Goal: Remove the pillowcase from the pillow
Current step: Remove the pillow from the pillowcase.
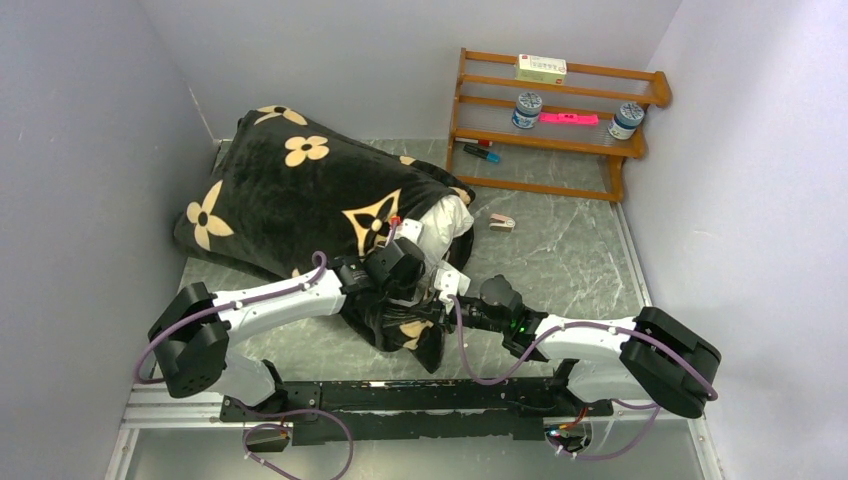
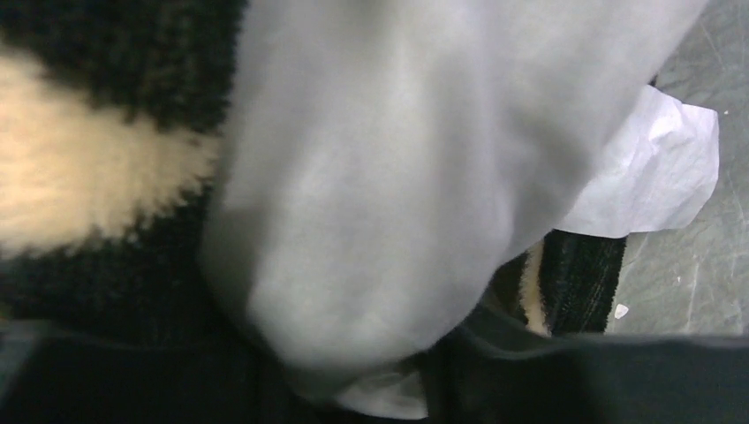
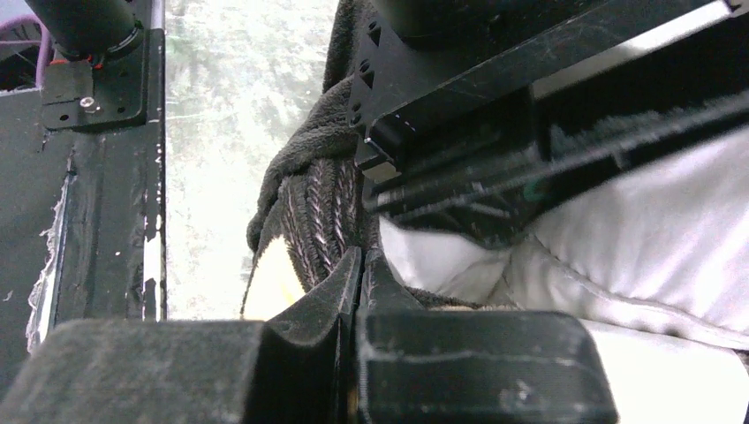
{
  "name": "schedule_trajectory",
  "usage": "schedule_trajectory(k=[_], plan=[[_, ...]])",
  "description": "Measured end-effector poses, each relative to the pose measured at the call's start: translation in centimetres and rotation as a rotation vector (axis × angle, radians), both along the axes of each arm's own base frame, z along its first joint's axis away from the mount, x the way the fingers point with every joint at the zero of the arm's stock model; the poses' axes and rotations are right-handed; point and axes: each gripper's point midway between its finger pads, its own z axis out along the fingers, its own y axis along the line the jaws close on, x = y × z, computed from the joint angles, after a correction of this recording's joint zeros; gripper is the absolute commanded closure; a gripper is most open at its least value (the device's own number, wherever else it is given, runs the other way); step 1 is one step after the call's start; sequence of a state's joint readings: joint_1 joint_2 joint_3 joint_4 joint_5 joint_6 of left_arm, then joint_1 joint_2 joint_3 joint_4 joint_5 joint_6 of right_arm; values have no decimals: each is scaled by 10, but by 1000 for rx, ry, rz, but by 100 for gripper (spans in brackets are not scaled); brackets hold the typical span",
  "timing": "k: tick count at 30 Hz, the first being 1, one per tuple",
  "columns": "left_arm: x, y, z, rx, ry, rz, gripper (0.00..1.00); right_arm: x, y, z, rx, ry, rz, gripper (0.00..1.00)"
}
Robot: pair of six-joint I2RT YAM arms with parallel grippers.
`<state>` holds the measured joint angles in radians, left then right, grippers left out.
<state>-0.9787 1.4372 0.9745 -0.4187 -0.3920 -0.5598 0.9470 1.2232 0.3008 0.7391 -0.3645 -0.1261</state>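
The black plush pillowcase [image 1: 290, 190] with tan flowers lies at the left-centre of the table. The white pillow [image 1: 445, 220] pokes out of its open end on the right. My left gripper [image 1: 425, 275] is at that opening. In the left wrist view the white pillow [image 2: 380, 203] bulges between its dark fingers, and the gripper [image 2: 380, 389] is closing on it. My right gripper [image 1: 447, 312] sits just below it. In the right wrist view its jaws [image 3: 359, 261] are pressed together on the pillowcase's black edge [image 3: 318, 212], beside the pillow [image 3: 654, 238].
A wooden rack [image 1: 555, 120] with jars, a box and a pink item stands at the back right. A small object [image 1: 502, 223] lies on the marbled tabletop [image 1: 570, 260]. Grey walls close in both sides. A white tag [image 2: 658, 168] hangs by the pillow.
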Motion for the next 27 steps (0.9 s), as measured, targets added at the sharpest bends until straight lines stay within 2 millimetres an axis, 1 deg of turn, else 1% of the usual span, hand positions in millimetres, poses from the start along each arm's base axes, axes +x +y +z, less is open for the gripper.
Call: schedule_trajectory(k=[3,5,13,20,27], plan=[[1,1,0,14,-6,-3,82,0,0,0,3,-3,-3,100],[3,1,2,22,-13,-10,94,1,-1,1,4,-5,-9,100],[10,-1,17,18,-14,-40,95,6,-3,7,27,-25,-43,100],[30,2,30,-39,50,-53,95,14,-4,13,44,-44,-82,100],[45,2,37,-100,125,-62,95,21,-6,18,61,-60,-117,100]])
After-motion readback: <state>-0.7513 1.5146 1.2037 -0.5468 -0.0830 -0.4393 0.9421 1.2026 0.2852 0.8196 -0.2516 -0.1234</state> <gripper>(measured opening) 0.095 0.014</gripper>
